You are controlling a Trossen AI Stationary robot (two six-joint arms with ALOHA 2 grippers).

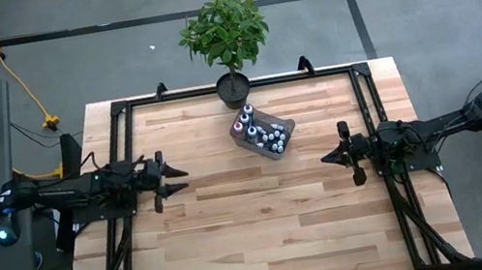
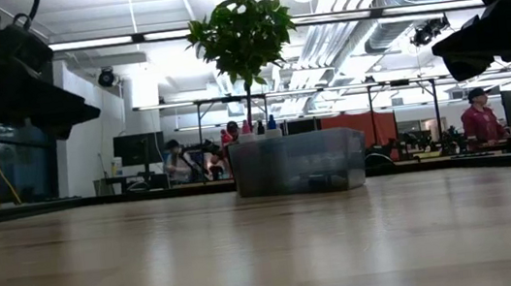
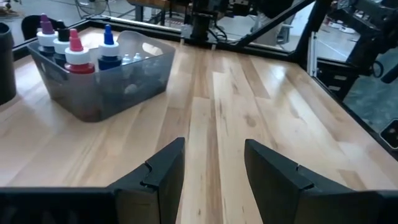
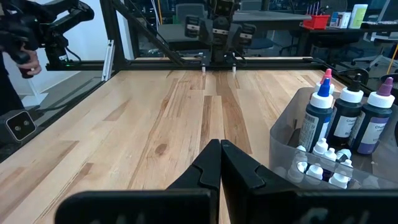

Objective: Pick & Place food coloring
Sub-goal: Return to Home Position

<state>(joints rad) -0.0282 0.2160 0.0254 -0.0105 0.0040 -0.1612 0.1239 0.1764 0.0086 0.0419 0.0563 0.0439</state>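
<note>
Front & centre of the light wooden plank table [image 1: 268, 238] are open btw. the dark left arm [image 1: 83, 188] & dark right arm [image 1: 418, 135] at its side edges; obstacles sit at the back only, i.e. the clear rectangular plastic bin [image 3: 118, 87] of small food-colouring bottles [image 1: 265, 134], w/ the leafy green plant in a black pot [image 1: 224, 32] just behind it.

The food coloring bottles [image 3: 79, 59] stand upright in the clear bin [image 3: 134, 78], well ahead of the left gripper [image 3: 214, 143] fingers, nearer the right gripper [image 4: 220, 143].
</note>
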